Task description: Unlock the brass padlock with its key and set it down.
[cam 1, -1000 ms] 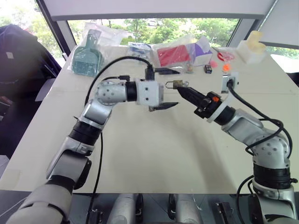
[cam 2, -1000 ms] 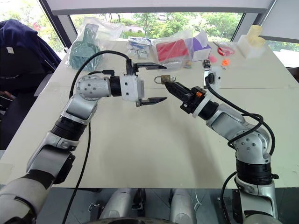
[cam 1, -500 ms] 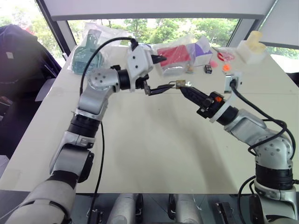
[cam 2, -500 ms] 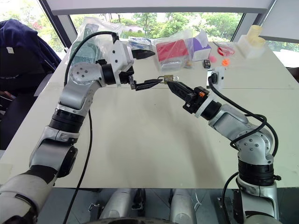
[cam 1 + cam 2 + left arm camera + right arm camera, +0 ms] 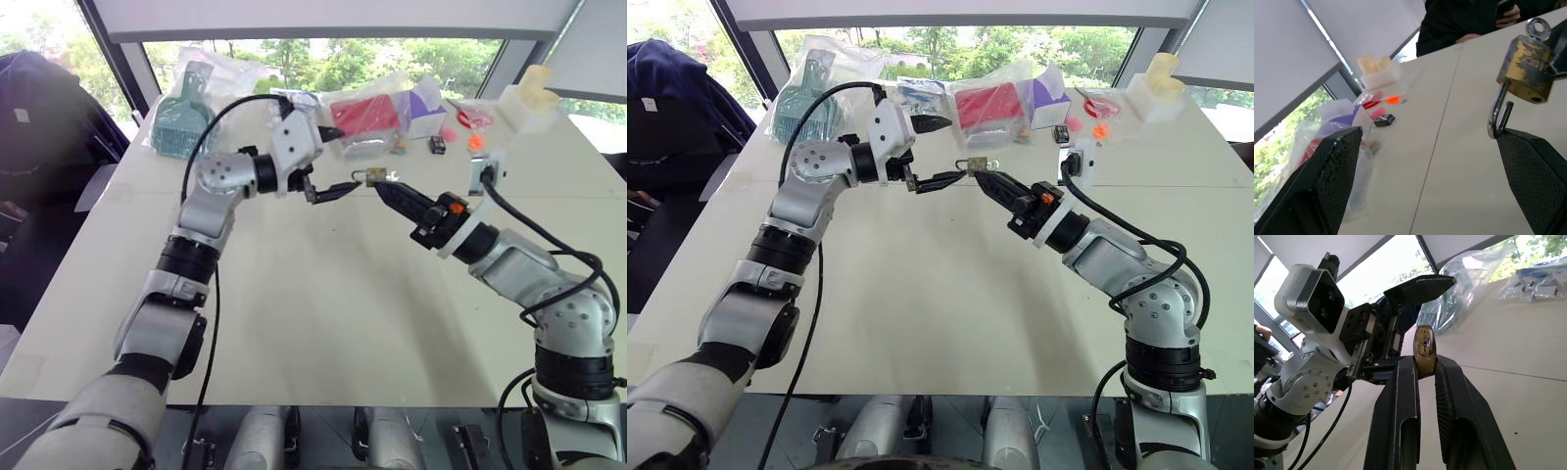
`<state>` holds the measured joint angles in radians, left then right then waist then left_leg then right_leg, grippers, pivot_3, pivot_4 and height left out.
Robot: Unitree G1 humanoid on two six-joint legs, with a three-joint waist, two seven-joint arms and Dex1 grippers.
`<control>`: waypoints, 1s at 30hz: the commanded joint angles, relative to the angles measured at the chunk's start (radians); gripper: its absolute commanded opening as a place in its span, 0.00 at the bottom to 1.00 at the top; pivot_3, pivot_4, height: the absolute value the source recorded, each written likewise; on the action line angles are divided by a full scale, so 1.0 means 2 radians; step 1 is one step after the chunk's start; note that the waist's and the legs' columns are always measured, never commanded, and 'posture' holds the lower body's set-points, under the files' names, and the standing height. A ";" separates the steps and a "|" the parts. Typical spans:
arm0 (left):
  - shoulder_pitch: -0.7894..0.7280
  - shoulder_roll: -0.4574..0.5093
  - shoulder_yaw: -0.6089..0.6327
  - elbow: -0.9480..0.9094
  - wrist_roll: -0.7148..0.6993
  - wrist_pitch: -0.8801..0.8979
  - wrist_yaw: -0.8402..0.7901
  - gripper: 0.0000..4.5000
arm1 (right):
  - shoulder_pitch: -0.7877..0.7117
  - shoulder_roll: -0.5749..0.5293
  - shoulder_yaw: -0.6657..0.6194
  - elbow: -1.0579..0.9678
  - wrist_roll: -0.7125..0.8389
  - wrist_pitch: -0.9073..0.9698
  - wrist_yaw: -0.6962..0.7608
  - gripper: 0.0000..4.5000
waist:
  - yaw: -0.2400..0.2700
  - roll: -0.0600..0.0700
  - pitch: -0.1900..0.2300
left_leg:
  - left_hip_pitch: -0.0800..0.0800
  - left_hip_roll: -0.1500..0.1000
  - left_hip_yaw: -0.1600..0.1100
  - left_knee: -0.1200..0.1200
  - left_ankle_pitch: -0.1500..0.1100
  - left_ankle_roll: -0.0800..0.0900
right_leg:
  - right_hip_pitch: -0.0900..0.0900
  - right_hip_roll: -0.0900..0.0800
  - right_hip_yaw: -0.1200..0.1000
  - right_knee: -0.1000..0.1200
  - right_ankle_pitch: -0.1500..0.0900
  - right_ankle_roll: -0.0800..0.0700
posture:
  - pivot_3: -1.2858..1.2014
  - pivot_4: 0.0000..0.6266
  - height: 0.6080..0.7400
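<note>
1. Above the middle of the pale table (image 5: 323,323), one brass padlock (image 5: 375,177) hangs in the air, pinched at its body between the two closed fingers of the right gripper (image 5: 384,187).
2. There is one silver shackle (image 5: 1498,113) on it; in the left wrist view the loop hangs out of the body with one end free, and a small round ring (image 5: 1538,27) sticks out of the opposite end of the body.
3. Whether that ring is the head of a key is hard to make out.
4. Two grippers are in view. The left gripper (image 5: 326,157) has its fingers spread wide and holds nothing, with the lower finger (image 5: 335,191) reaching just beside the shackle; contact cannot be told.
5. At the far edge of the table lie several clear plastic bags: one with a teal brush (image 5: 180,124), one with a red box (image 5: 364,116), one with small blue parts (image 5: 919,97).
6. Near them sit one purple box (image 5: 426,106), one small black box (image 5: 437,145), one white block (image 5: 529,100) and some small orange and red bits (image 5: 474,141) too small to name.
7. A person's dark sleeve and hand (image 5: 1469,35) are cut off at the edge of the left wrist view.
</note>
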<state>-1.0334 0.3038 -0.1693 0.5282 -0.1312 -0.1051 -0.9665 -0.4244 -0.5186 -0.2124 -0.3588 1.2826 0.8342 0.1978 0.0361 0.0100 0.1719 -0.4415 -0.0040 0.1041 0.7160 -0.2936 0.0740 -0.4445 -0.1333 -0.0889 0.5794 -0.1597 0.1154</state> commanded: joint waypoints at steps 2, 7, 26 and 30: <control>-0.021 -0.006 0.012 0.001 0.003 -0.019 0.013 0.99 | 0.004 0.005 -0.008 -0.026 0.014 -0.001 -0.001 0.00 | 0.000 0.000 0.000 | 0.000 0.000 0.000 0.000 0.000 0.000 | 0.000 0.000 0.000 0.000 0.000 0.000 | 0.52 0.24 0.96; -0.022 -0.010 0.015 0.007 0.008 -0.026 0.026 0.99 | 0.010 0.009 -0.006 -0.029 0.015 -0.001 -0.004 0.00 | 0.000 0.000 0.000 | 0.000 0.000 0.000 0.000 0.000 0.000 | 0.000 0.000 0.000 0.000 0.000 0.000 | 0.52 0.24 0.96; 0.003 -0.009 0.009 -0.015 0.019 -0.031 0.035 0.99 | 0.010 0.011 -0.004 -0.028 0.016 0.004 -0.005 0.00 | 0.000 0.000 0.000 | 0.000 0.000 0.000 0.000 0.000 0.000 | 0.000 0.000 0.000 0.000 0.000 0.000 | 0.52 0.24 0.96; -0.002 -0.011 0.011 -0.010 0.021 -0.036 0.045 0.99 | 0.010 0.011 -0.003 -0.028 0.017 0.005 -0.005 0.00 | 0.000 0.000 0.000 | 0.000 0.000 0.000 0.000 0.000 0.000 | 0.000 0.000 0.000 0.000 0.000 0.000 | 0.52 0.24 0.96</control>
<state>-1.0080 0.2821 -0.1692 0.5322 -0.0922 -0.1511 -0.8897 -0.3947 -0.4980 -0.2100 -0.3862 1.3002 0.8469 0.1841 0.0359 0.0100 0.1719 -0.4416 -0.0039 0.1040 0.7160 -0.2937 0.0742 -0.4448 -0.1335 -0.0889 0.5795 -0.1596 0.1154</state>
